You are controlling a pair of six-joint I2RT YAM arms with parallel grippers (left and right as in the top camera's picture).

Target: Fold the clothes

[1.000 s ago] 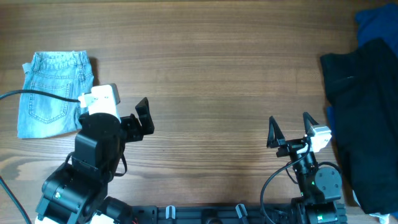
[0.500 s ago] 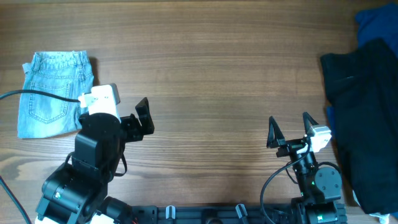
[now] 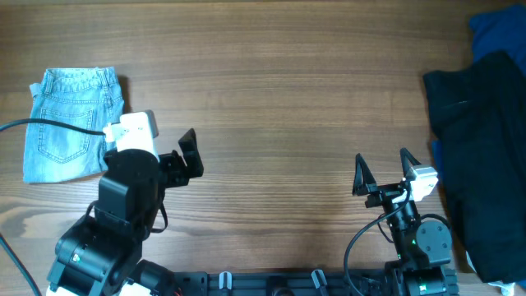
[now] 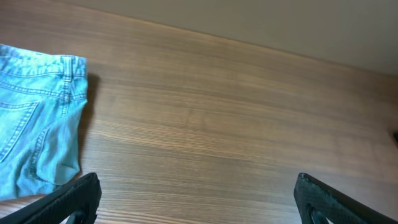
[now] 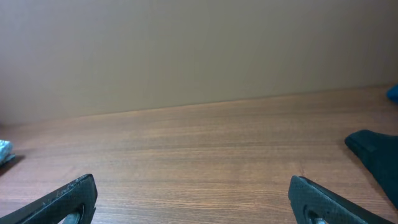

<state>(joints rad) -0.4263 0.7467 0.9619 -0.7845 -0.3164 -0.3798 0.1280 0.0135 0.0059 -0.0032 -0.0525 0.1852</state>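
Observation:
The light blue denim shorts [image 3: 70, 123] lie folded flat at the far left of the wooden table, back pocket and waistband up. They also show in the left wrist view [image 4: 37, 118] at the left edge, and as a sliver in the right wrist view [image 5: 3, 149]. My left gripper [image 3: 168, 152] is open and empty just right of the shorts, apart from them; its fingers frame bare wood [image 4: 199, 196]. My right gripper [image 3: 382, 160] is open and empty near the front right [image 5: 193, 199], far from the shorts.
A black garment [image 3: 485, 148] lies along the right edge, with a royal blue cloth [image 3: 497, 29] under it at the back right. The black garment's corner shows in the right wrist view [image 5: 379, 149]. A black cable [image 3: 49, 125] crosses the shorts.

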